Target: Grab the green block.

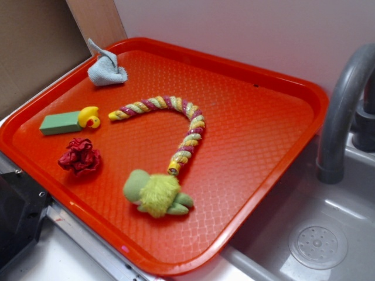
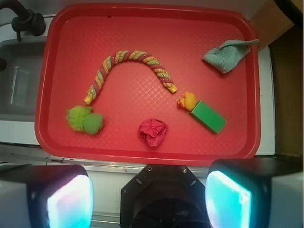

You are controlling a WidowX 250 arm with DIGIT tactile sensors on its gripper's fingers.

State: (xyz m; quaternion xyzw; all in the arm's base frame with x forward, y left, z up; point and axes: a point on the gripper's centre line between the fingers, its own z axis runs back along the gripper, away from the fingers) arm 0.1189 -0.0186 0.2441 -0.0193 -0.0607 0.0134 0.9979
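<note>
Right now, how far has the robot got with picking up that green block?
Nothing looks done yet. The green block lies flat on the red tray, one end against the yellow duck. The gripper hovers high above the tray, apart from the block, its pads spread wide and empty. Reaching over, lowering, closing and lifting all remain.

Mint-green block (image 1: 60, 123); yellow duck (image 1: 89, 116); red tray (image 1: 258, 117), embossed diamond grid; rope (image 1: 176, 120) striped yellow, pink, green.
</note>
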